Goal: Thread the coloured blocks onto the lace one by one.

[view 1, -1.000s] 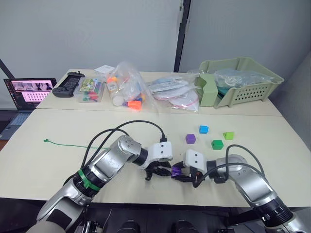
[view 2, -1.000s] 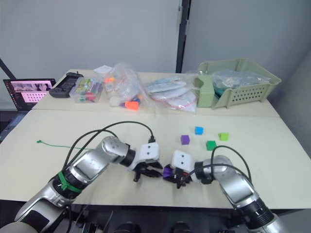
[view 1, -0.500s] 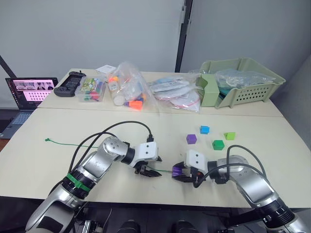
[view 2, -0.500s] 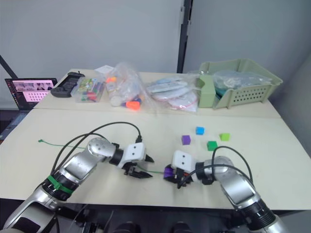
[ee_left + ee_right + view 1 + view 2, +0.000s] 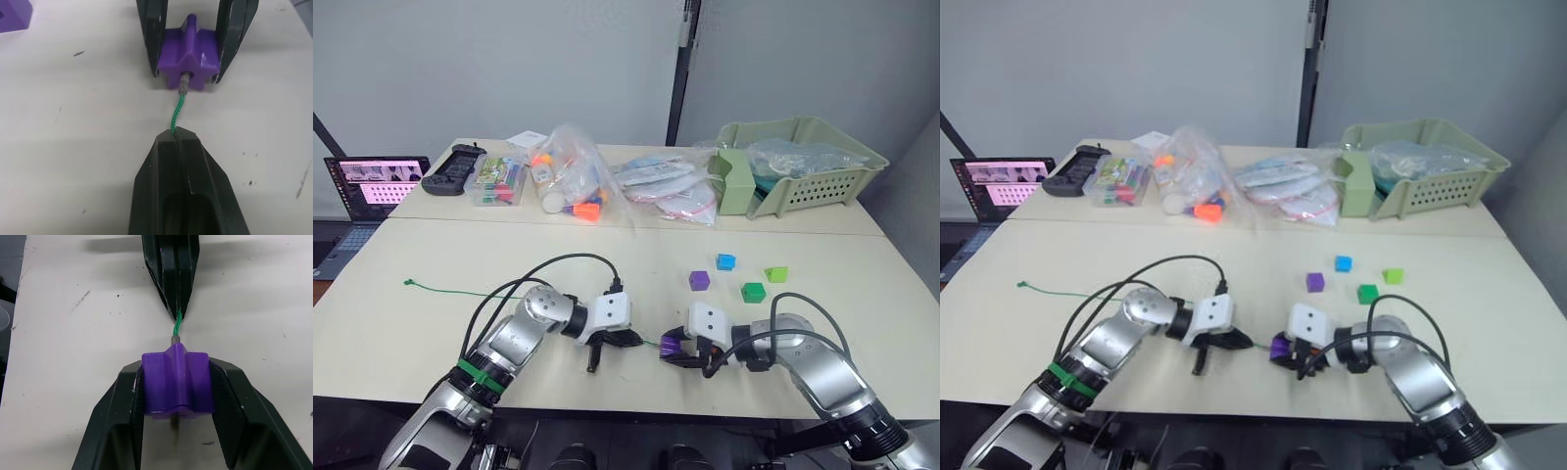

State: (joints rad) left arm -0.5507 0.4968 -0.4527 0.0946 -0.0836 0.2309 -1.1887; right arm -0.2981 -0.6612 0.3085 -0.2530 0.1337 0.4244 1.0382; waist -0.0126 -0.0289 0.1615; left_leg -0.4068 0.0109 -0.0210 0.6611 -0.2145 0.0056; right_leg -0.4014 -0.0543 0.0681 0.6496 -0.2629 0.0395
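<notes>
Lace (image 5: 177,109) is pinched in the clenched left gripper (image 5: 174,134), its pale tip entering the purple block (image 5: 177,384) grasped by the right gripper (image 5: 177,382) on the table (image 5: 431,323).

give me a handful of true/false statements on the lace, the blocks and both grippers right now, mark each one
1. The right gripper is shut on a purple block. True.
2. The left gripper is open and holds nothing. False: its fingers are shut on the lace close behind the stiff tip.
3. The lace tip sits at the hole in the held purple block. True.
4. The blue block is already on the lace. False: it lies loose on the table, as do a second purple block, the dark green block and the lime green block.
5. The lace's far end trails off toward the robot's left. True.
</notes>
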